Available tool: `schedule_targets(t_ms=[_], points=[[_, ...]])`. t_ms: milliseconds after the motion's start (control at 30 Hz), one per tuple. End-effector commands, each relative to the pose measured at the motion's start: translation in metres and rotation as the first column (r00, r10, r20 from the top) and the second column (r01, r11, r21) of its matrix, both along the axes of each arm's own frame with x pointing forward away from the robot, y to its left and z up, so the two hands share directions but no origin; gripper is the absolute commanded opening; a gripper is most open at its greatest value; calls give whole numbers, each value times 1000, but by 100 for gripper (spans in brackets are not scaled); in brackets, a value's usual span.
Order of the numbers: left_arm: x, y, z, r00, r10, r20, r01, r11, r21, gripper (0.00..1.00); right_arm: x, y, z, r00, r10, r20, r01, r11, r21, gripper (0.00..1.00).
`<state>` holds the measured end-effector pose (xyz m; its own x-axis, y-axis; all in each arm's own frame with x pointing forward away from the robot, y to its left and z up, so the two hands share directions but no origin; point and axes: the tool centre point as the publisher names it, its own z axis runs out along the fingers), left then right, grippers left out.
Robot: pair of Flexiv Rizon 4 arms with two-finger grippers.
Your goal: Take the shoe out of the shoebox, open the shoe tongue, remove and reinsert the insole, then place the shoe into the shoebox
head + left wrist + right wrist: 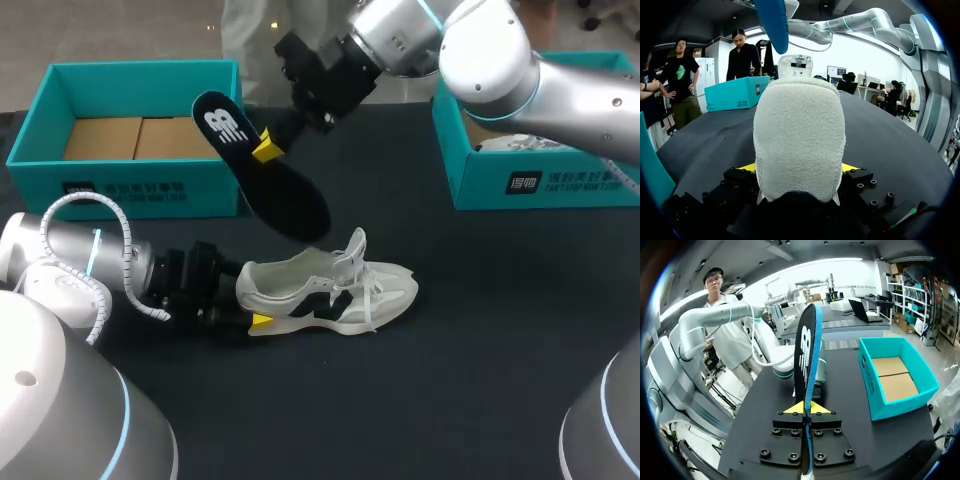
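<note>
Our left gripper (254,308) has the shoe (320,285) by the heel. In the left wrist view there's a yellow tip on either side of the fuzzy heel collar, both pressed against it, so those fingers are clamped on the shoe. The shoe sits sole-down on the table (480,350), about in the middle, toe pointing at the right edge. It's a cream thing with black panels, and the tongue (352,252) is standing straight up.

Our right arm comes in from the far right corner and reaches past the middle. The right gripper (268,150) is pinching the insole (292,200) up in the air above the table. The right wrist view shows the insole edge-on between the two yellow tips, both touching it, so that one's clamped tight too. The insole is black on top with a white logo at one end, and blue underneath. It hangs tilted, logo end toward the far edge and the other end toward the shoe, over the spot between the shoe and the teal shoebox (140,67).

That box is in the far left corner, its cardboard floor in plain sight. A second shoebox (470,185) sits at the far right edge with something white inside, mostly hidden behind our arm.
</note>
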<state>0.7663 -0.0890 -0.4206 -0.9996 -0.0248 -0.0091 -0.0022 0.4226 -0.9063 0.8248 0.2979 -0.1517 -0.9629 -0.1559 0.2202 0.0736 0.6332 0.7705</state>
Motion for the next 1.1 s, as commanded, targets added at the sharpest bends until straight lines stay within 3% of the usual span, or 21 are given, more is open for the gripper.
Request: schedule_targets(t_ms=[33,200,267,867,1100], points=[[1,0,-2,1000,0,0,0,1000,3,0,-10,-11,14,998,-53,18,52,997,60,0],[1,0,-2,1000,0,0,0,1000,3,0,-8,-10,32,997,-74,35,71,993,99,0],[1,0,-2,1000,0,0,0,1000,3,0,-5,-7,40,994,-67,84,60,995,83,0],[1,0,-2,1000,0,0,0,1000,3,0,-5,-7,40,994,-67,84,60,995,83,0],[1,0,-2,1000,0,0,0,1000,3,0,-23,-9,58,996,-92,-15,93,991,91,0]])
